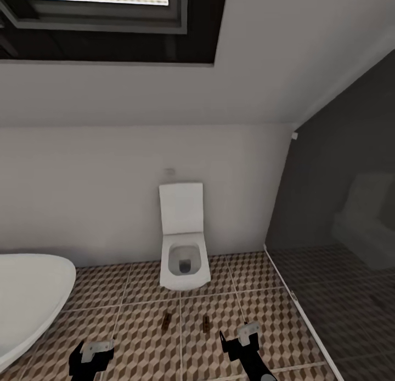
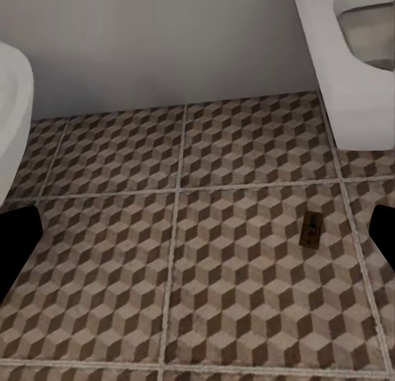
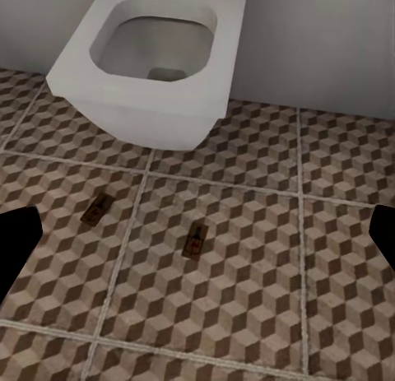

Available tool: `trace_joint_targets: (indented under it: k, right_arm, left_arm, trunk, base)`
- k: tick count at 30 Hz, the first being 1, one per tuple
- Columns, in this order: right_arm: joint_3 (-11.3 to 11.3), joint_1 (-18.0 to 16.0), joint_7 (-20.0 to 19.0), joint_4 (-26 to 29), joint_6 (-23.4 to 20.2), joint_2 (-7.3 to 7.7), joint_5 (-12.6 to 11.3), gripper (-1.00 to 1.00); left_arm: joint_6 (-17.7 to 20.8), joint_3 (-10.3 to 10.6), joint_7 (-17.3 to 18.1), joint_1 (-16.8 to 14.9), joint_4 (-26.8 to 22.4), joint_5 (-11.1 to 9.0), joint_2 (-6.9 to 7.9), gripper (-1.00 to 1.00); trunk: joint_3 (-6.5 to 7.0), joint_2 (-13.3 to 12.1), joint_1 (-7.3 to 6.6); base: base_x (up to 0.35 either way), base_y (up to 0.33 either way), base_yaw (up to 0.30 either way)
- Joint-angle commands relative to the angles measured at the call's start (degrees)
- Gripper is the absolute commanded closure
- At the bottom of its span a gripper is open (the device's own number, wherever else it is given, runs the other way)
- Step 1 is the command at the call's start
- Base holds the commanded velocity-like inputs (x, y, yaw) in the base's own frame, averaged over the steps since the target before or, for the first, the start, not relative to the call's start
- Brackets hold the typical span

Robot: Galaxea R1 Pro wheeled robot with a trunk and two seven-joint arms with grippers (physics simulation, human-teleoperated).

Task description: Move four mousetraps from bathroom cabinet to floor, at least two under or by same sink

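A: From the head, what do you hold?
B: Nothing; my left gripper point(image 1: 92, 352) and right gripper point(image 1: 240, 339) are both spread. Two mousetraps point(image 1: 166, 320) lie ahead on the floor point(image 1: 131, 315).
A: Left wrist?
B: One trap point(image 2: 311, 229) ahead.
A: Right wrist?
B: Both traps point(image 3: 195, 240), before the toilet point(image 3: 148, 64). I'd turn away without rolling over them.

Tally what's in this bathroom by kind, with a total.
Mousetraps: 2, one beside the other on the tiled floor
Toilets: 1
Bathtubs: 1
Windows: 1
Total: 5
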State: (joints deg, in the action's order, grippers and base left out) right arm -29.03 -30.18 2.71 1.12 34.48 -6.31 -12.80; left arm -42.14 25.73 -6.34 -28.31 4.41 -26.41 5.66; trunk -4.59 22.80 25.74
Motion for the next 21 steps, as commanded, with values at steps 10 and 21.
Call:
trace_joint_targets:
  k: [10,21]
  right_arm:
    - [-0.5,-0.1,0.3,-0.1,0.2,-0.02,-0.3,-1.00]
    - [-0.5,-0.1,0.3,-0.1,0.2,-0.02,-0.3,-1.00]
  left_arm:
    - [-0.2,0.5,-0.3,-0.1,0.2,0.0,-0.06,-1.00]
    - [-0.2,0.5,-0.3,-0.1,0.2,0.0,-0.09,-1.00]
  trunk:
    - [0.81,0.1,0.04]
    - [1.83,0.1,0.04]
  base:
    - [0.000,0.000,0.000]
    - [0.000,0.000,0.000]
